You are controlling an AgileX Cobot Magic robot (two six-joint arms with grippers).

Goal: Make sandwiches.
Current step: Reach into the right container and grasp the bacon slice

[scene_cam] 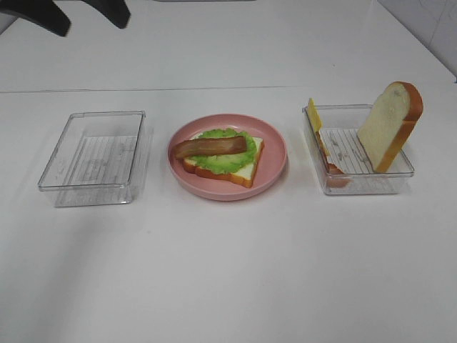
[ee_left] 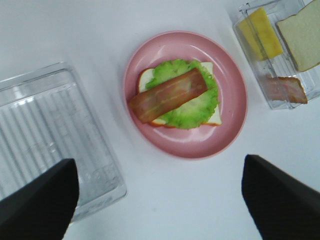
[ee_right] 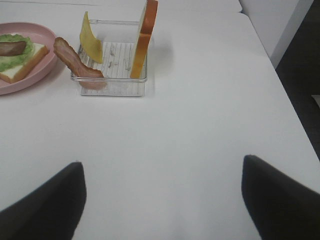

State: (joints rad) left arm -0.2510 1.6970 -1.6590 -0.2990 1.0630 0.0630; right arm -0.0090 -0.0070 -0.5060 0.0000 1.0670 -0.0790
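An open sandwich lies on the round pink plate (scene_cam: 273, 179): a white bread slice (scene_cam: 239, 170), green lettuce (scene_cam: 227, 161) and one bacon strip (scene_cam: 212, 147) on top. It also shows in the left wrist view (ee_left: 170, 95). The right clear tray (scene_cam: 357, 187) holds a yellow cheese slice (scene_cam: 313, 114), a second bacon strip (scene_cam: 335, 175) and a second bread slice (scene_cam: 389, 125) leaning upright. My left gripper (ee_left: 160, 200) is open and empty, high above the table. My right gripper (ee_right: 160, 200) is open and empty over bare table, apart from the right tray (ee_right: 120, 85).
An empty clear tray (scene_cam: 93, 193) stands left of the plate. Dark arm parts (scene_cam: 32, 16) show at the far left. The table's right edge (ee_right: 272, 65) is close to the right tray. White tabletop extends in front of the plate and trays.
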